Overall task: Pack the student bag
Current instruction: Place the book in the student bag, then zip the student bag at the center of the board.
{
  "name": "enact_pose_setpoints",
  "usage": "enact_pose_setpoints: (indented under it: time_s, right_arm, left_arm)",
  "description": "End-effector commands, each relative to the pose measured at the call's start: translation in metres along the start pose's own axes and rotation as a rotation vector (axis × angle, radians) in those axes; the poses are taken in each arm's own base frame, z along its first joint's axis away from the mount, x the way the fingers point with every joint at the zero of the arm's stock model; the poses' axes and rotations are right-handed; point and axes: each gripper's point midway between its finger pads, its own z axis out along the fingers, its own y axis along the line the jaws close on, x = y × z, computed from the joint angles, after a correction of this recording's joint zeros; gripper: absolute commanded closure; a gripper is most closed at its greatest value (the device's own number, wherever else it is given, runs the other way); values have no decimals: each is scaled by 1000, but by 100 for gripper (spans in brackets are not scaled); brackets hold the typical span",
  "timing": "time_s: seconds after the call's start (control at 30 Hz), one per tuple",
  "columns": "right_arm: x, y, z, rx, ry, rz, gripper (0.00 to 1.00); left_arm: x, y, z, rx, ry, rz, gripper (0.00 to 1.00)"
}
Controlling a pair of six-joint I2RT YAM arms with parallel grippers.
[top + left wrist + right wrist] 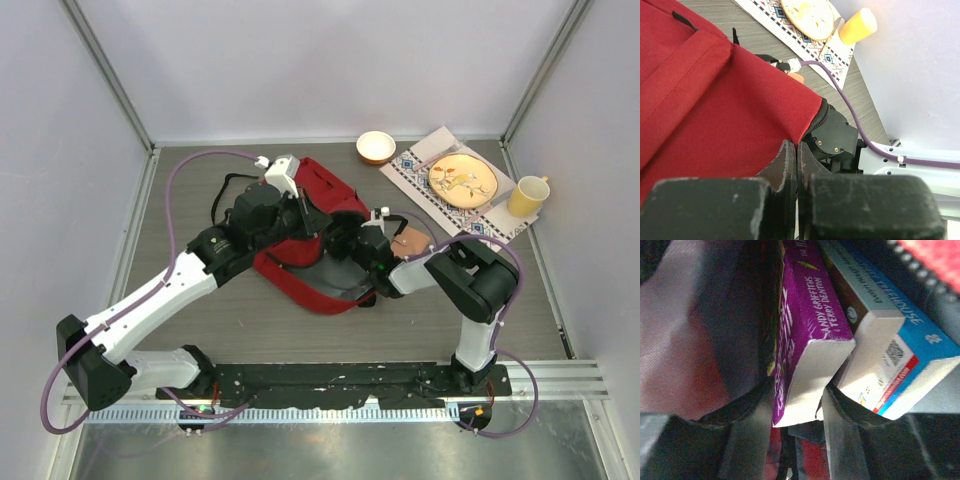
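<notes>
My left hand (796,149) is pinched shut on the zippered rim of the large soft red fabric backpack (715,100), which spreads out ahead of it. My right hand (797,407), inside the backpack, has its fingers either side of a purple paperback book (807,335). A blue-and-white paperback (900,357) lies just right of it.

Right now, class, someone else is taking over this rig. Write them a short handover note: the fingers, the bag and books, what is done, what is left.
Left gripper: fingers shut, pinching the bag at its rim by the zipper.
Right gripper: inside the bag, fingers either side of the purple book; I cannot tell whether they clamp it.
Bag: lying mid-table, mouth toward the right arm.
Done: blue book is in the bag, and the purple book is in beside it.
Left: probably release the purple book, withdraw, and zip up.
</notes>
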Motion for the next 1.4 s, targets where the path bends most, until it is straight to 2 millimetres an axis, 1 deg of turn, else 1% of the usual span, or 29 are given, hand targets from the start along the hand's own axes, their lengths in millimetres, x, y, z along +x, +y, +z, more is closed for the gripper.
enact_pose_setpoints:
  time_s: [0.0,0.03,0.1,0.17,0.23,0.27,0.3,0.33,0.4,0.43,0.5,0.53,0.63,0.67,0.77,0.8,0.83,0.87,0.9,0.97,1.0,1.03,1.1,1.17,1.2,1.23,1.27,1.3,1.37]
  right_arm:
    - [-8,20,-9,-67,-43,-33,49]
    - [-8,13,-14,-52,-38,-44,46]
    - [-8,14,-21,-50,-34,-66,40]
    - [-8,8,-29,-28,-30,-91,38]
    - [-9,16,-35,-35,-31,-123,37]
    - [-10,13,-36,-17,-33,-141,26]
    - [-12,15,-38,-17,-38,-157,26]
    - [-14,24,-41,-32,-42,-160,25]
    - [-17,24,-46,-7,-54,-202,25]
    - [-19,35,-51,-20,-58,-212,25]
    - [-19,19,-59,55,-42,-234,25]
    - [-19,16,-65,75,-34,-243,25]
    - [-23,-8,-91,209,-15,-309,24]
    - [-26,-12,-107,251,-12,-333,24]
    - [-44,-40,-139,380,-68,-400,24]
    - [-51,-32,-151,364,-105,-404,24]
    - [-58,-38,-162,391,-131,-414,24]
    - [-70,-46,-173,438,-186,-428,24]
    - [-78,-35,-185,406,-230,-420,24]
    - [-96,-38,-202,437,-324,-418,23]
    - [-103,-28,-212,404,-372,-400,22]
    - [-109,-28,-217,405,-403,-393,20]
    - [-122,-28,-228,415,-473,-387,18]
    - [-127,-26,-235,412,-503,-384,16]
    - [-129,-25,-236,416,-513,-390,16]
    - [-130,-26,-236,427,-514,-393,14]
    - [-129,-28,-237,440,-507,-404,14]
    - [-129,-27,-235,447,-503,-406,13]
    - [-124,-34,-230,478,-466,-420,12]
  left_arm:
    - [-24,-32,-9,128,-77,-12,100]
    - [-24,-32,-10,128,-78,-11,100]
    - [-24,-29,-9,118,-80,-7,100]
    - [-23,-29,-8,116,-78,-7,100]
    - [-21,-28,-7,114,-72,-5,100]
    - [-21,-27,-6,113,-73,-8,100]
    - [-21,-27,-6,113,-71,-8,100]
    - [-20,-28,-5,115,-71,-9,100]
    - [-20,-27,-3,112,-69,-10,100]
    - [-19,-26,-2,112,-64,-11,100]
    - [-17,-26,-2,111,-58,-12,100]
    - [-16,-26,-1,111,-56,-10,100]
    - [-15,-22,-3,97,-54,-2,100]
    - [-12,-20,-3,89,-43,6,100]
    - [-6,-16,0,78,-24,5,100]
    - [-2,-15,2,85,-13,0,100]
    - [4,-15,5,90,1,-3,100]
    - [5,-16,7,102,3,-7,100]
    - [12,-16,9,116,26,-20,100]
    - [25,-14,20,122,65,-35,100]
    - [34,-13,25,126,92,-52,100]
    - [42,-18,28,151,113,-53,100]
    - [64,-11,42,129,173,-67,100]
    - [84,-17,48,161,232,-79,74]
    - [98,-15,54,163,279,-89,66]
    - [106,-22,53,193,313,-109,62]
    - [110,-23,52,200,323,-111,53]
    - [114,-22,49,198,327,-110,38]
    - [112,-22,45,190,308,-106,29]
